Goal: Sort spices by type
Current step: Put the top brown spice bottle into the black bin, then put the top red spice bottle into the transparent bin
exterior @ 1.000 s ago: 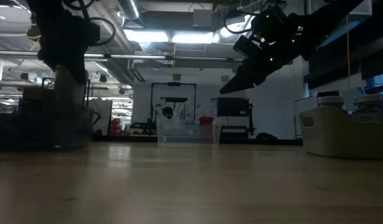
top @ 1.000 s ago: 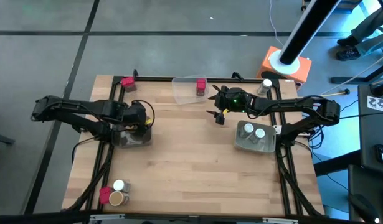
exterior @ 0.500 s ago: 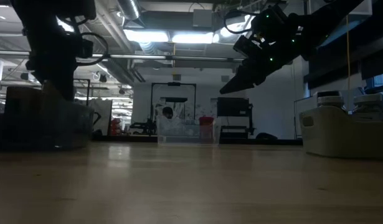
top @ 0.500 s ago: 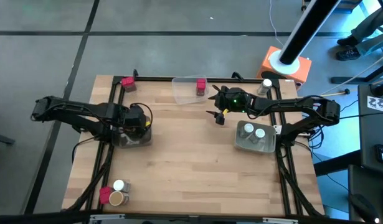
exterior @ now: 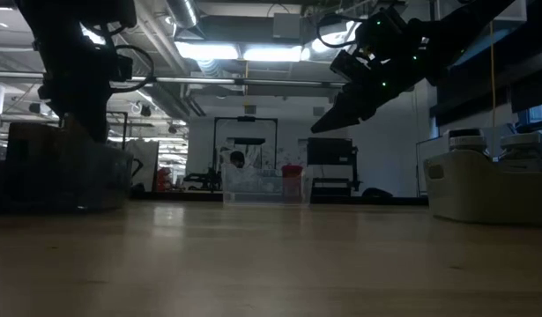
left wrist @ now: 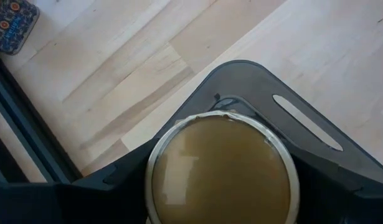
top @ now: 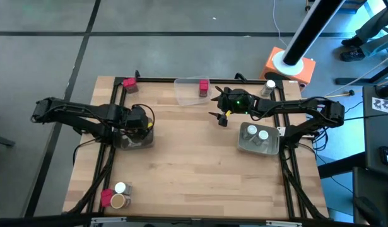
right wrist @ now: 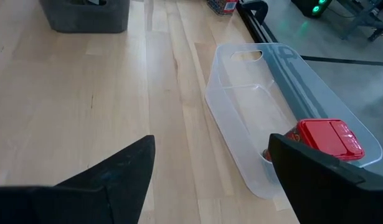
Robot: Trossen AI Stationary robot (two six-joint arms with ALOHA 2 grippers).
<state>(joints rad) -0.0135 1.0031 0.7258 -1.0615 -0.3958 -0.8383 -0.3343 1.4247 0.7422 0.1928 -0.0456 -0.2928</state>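
My left gripper (top: 138, 123) is low over the dark grey bin (top: 132, 139) at the table's left and is opening around a tan round-topped cylinder (left wrist: 222, 169). My right gripper (top: 219, 117) hangs open above the table, between the clear tray (top: 188, 92) and the pale grey bin (top: 258, 140). A red block (top: 203, 87) stands in the clear tray. Two white-capped jars (top: 257, 133) stand in the pale bin. Another red block (top: 129, 84) sits at the far left corner. A white-capped jar (top: 120, 188), a red block (top: 106, 198) and a tan cylinder (top: 120, 201) stand at the near left corner. My left gripper is letting go of the tan cylinder from above, pointing down, with a finger on either side below its domed top (left wrist: 222, 124). The cylinder stands upright over the dark bin's floor (left wrist: 291, 112); the cylinder itself hides whether its base rests there.
One more white-capped jar (top: 269, 85) stands at the far right edge, near an orange base (top: 289, 68) off the table. Black frame rails (top: 111, 157) run along the table's sides. Bare wood (top: 194, 164) spreads across the middle and the near half.
My left gripper has sunk toward the dark grey bin with the tan cylinder, then kept still for the last half second.
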